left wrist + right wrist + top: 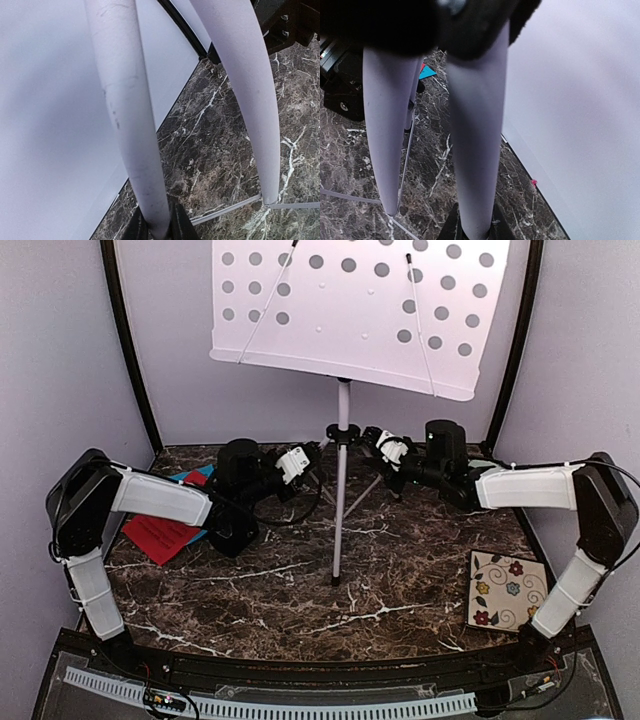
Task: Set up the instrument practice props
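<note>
The music stand (343,490) is upright near the worktop's (300,580) middle. The left claw (159,227) is clenched on one tripod leg (127,115) and the right claw (476,227) on another. The step in hand is likely settling the tripod. Next comes a gentle release.
</note>
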`<action>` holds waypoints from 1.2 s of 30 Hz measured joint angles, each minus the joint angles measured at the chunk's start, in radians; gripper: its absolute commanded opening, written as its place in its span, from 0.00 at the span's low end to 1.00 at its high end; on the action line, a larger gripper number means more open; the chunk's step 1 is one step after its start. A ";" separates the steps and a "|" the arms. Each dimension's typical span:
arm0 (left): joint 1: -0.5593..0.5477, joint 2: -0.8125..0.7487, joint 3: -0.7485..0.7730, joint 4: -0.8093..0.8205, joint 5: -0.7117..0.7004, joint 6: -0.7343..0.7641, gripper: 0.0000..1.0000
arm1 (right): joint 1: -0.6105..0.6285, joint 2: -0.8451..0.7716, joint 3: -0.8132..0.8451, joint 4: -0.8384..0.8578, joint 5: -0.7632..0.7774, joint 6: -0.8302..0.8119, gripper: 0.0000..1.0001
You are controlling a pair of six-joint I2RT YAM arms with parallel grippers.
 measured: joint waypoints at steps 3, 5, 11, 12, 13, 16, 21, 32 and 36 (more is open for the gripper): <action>0.017 0.028 0.020 0.019 -0.006 0.005 0.00 | -0.011 0.039 0.058 -0.019 0.000 -0.048 0.00; 0.027 0.047 0.030 0.028 -0.012 0.009 0.00 | -0.018 0.070 0.087 -0.028 -0.001 -0.068 0.00; 0.039 0.111 0.064 0.048 -0.032 0.008 0.00 | -0.040 0.141 0.149 -0.049 -0.014 -0.056 0.00; 0.040 0.117 0.070 0.050 -0.032 0.008 0.00 | -0.045 0.146 0.154 -0.050 -0.020 -0.056 0.00; 0.040 0.121 0.074 0.051 -0.034 0.008 0.00 | -0.048 0.150 0.155 -0.050 -0.026 -0.055 0.00; 0.042 0.126 0.078 0.052 -0.036 0.008 0.02 | -0.051 0.161 0.158 -0.040 -0.032 -0.053 0.05; 0.044 0.126 0.078 0.051 -0.039 0.000 0.17 | -0.051 0.170 0.159 -0.020 -0.033 -0.050 0.27; 0.054 0.062 0.043 0.002 -0.012 -0.012 0.69 | -0.075 0.137 0.156 0.008 0.040 -0.005 0.91; 0.049 0.000 0.023 -0.029 0.015 -0.037 0.70 | -0.068 0.069 0.108 0.027 0.048 0.042 0.97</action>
